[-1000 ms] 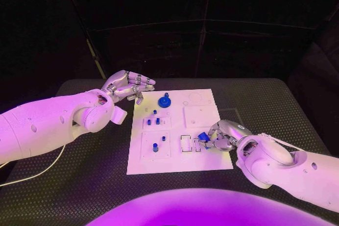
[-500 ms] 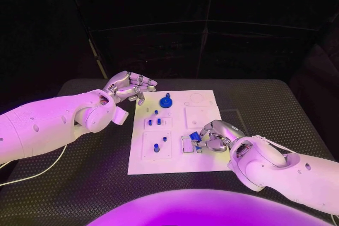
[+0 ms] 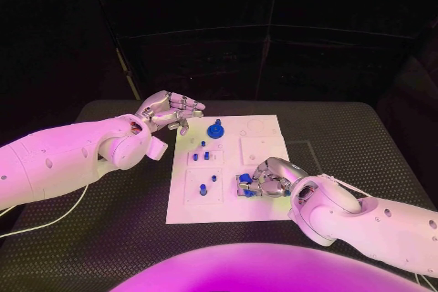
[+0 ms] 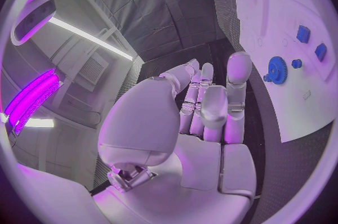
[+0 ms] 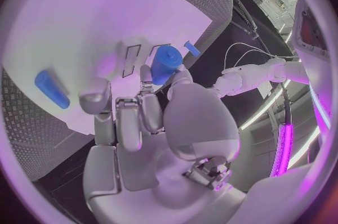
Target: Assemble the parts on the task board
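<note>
The white task board (image 3: 228,209) lies mid-table. My right hand (image 3: 270,178) hovers over its near right part and pinches a blue part (image 3: 245,178) above a white slotted block (image 3: 242,189). In the right wrist view that blue part (image 5: 166,63) sits at the fingertips beside the block's slots (image 5: 132,58). A blue gear (image 3: 214,131) stands at the board's far end, with small blue pegs (image 3: 200,156) and two more (image 3: 208,183) in the left column. My left hand (image 3: 171,110) hangs off the far left corner, fingers loosely bent, holding nothing. The left wrist view shows the gear (image 4: 276,70) beyond my left hand (image 4: 204,106).
Another blue piece (image 5: 53,89) lies flat on the board (image 5: 84,21) near my right hand. A pale cable (image 3: 45,222) runs over the black table at the left. Dark ribbed table surface (image 3: 347,133) surrounds the board.
My right hand has carried the blue part a little leftward, to over the slotted block. The left hand has stayed in place.
</note>
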Tool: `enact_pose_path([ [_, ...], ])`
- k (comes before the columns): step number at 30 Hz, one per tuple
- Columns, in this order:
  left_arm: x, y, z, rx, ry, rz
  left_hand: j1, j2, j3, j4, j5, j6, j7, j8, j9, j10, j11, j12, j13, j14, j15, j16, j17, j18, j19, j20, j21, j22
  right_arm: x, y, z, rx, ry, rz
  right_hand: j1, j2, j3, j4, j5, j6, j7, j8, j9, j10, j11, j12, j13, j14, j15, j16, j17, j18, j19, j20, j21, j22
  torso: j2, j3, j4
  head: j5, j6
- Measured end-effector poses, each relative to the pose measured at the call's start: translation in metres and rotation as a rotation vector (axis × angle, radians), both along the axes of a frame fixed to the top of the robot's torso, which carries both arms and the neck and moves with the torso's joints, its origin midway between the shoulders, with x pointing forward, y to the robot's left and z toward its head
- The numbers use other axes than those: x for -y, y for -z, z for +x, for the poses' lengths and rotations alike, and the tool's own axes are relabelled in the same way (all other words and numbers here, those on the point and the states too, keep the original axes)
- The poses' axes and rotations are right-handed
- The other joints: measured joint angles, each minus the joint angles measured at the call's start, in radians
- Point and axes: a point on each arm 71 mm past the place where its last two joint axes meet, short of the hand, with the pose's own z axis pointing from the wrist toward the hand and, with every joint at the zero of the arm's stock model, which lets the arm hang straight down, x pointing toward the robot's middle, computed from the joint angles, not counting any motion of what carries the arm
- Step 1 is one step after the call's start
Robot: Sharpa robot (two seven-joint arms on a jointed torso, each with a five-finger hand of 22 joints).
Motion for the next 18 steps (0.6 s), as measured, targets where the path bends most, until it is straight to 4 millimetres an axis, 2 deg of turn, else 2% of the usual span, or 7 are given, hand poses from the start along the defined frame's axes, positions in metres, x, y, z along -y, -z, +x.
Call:
enact_pose_path([
  [4, -0.0001, 0.0, -0.0002, -0.001, 0.0, 0.0, 0.0, 0.0, 0.0, 0.0, 0.0, 0.0, 0.0, 0.0, 0.0, 0.0, 0.0, 0.0, 0.0, 0.0, 0.0, 0.0, 0.0, 0.0, 0.0, 0.0, 0.0, 0.0, -0.0003, 0.0007, 0.0008, -0.001, 0.003, 0.001, -0.074, -0.057, -0.026, 0.003, -0.164, -0.021, 0.012, -0.009, 0.001, -0.018, -0.001, -0.045, -0.036, 0.0, 0.0, -0.01, 0.0, 0.0, -0.005, -0.004, -0.005, -0.017, -0.001, 0.0, -0.0001, 0.002, -0.002],
  [6, 0.0, 0.0, -0.0002, -0.001, 0.001, 0.0, 0.0, 0.0, 0.0, 0.0, 0.0, 0.0, 0.0, 0.0, 0.0, 0.0, 0.0, 0.0, 0.0, 0.0, 0.0, 0.0, 0.0, 0.0, 0.0, 0.0, 0.0, 0.0, -0.0006, 0.001, 0.0013, 0.0, 0.005, 0.002, -0.108, -0.09, -0.018, 0.007, -0.194, -0.032, 0.019, -0.014, 0.0, -0.042, 0.002, -0.086, -0.073, 0.0, 0.0, -0.019, 0.0, 0.0, -0.017, -0.002, -0.016, -0.034, -0.001, 0.0001, -0.0001, 0.002, -0.002],
  [8, -0.0001, 0.0, -0.0003, -0.001, 0.001, 0.0, 0.0, 0.0, 0.0, 0.0, 0.0, 0.0, 0.0, 0.0, 0.0, 0.0, 0.0, 0.0, 0.0, 0.0, 0.0, 0.0, 0.0, 0.0, 0.0, 0.0, 0.0, 0.0, -0.0006, 0.0012, 0.0017, 0.001, 0.007, 0.004, -0.143, -0.126, 0.005, 0.005, -0.202, -0.05, 0.021, -0.017, 0.0, -0.067, 0.008, -0.132, -0.116, 0.0, 0.0, -0.028, 0.0, 0.0, -0.03, 0.004, -0.031, -0.057, -0.001, 0.0001, -0.0001, 0.002, -0.002],
  [11, -0.0003, -0.0001, -0.0003, -0.002, 0.001, 0.0, 0.0, 0.0, 0.0, 0.0, 0.0, 0.0, 0.0, 0.0, 0.0, 0.0, 0.0, 0.0, 0.0, 0.0, 0.0, 0.0, 0.0, 0.0, 0.0, 0.0, 0.0, -0.001, -0.0002, 0.0012, 0.0022, 0.005, 0.011, 0.007, -0.173, -0.156, 0.025, 0.006, -0.203, -0.063, 0.027, -0.018, 0.001, -0.083, 0.014, -0.17, -0.149, 0.0, 0.0, -0.032, 0.0, 0.0, -0.038, 0.005, -0.039, -0.075, -0.002, 0.0001, -0.0001, 0.002, -0.003],
  [16, -0.0006, -0.0001, -0.0005, -0.002, 0.001, 0.001, -0.004, 0.004, 0.0, 0.0, 0.0, 0.0, 0.0, 0.0, -0.001, 0.0, 0.0, 0.0, 0.0, 0.0, 0.0, 0.0, 0.0, 0.0, 0.0, 0.0, 0.0, -0.001, 0.0006, 0.0009, 0.0026, 0.011, 0.015, 0.011, -0.178, -0.161, 0.033, 0.005, -0.203, -0.064, 0.026, -0.018, 0.002, -0.092, 0.013, -0.19, -0.172, 0.0, 0.0, -0.034, 0.0, 0.0, -0.039, 0.007, -0.044, -0.084, -0.002, 0.0002, -0.0001, 0.001, -0.003],
  [17, -0.0007, -0.0001, -0.0005, -0.003, 0.001, 0.001, -0.004, 0.004, 0.0, 0.0, 0.0, 0.0, 0.0, 0.0, -0.001, 0.0, 0.0, 0.0, 0.0, 0.0, 0.0, 0.0, 0.0, 0.0, 0.0, 0.0, 0.0, -0.001, 0.0009, 0.0008, 0.0026, 0.011, 0.015, 0.011, -0.176, -0.158, 0.042, 0.005, -0.203, -0.063, 0.026, -0.018, 0.004, -0.092, 0.013, -0.194, -0.174, 0.0, 0.0, -0.034, 0.0, 0.0, -0.042, 0.009, -0.044, -0.084, -0.002, 0.0003, -0.0001, 0.001, -0.003],
  [18, -0.0007, -0.0001, -0.0006, -0.003, 0.001, 0.001, -0.005, 0.005, 0.0, 0.0, 0.0, 0.0, 0.0, 0.0, -0.001, 0.0, 0.0, 0.0, 0.0, 0.0, 0.0, 0.0, 0.0, 0.0, 0.0, 0.0, 0.0, -0.001, 0.0012, 0.0005, 0.0024, 0.013, 0.015, 0.011, -0.163, -0.146, 0.053, 0.004, -0.196, -0.064, 0.026, -0.018, 0.006, -0.092, 0.013, -0.194, -0.174, 0.0, 0.0, -0.034, 0.0, 0.0, -0.042, 0.009, -0.044, -0.084, -0.002, 0.0003, -0.0001, 0.001, -0.003],
])
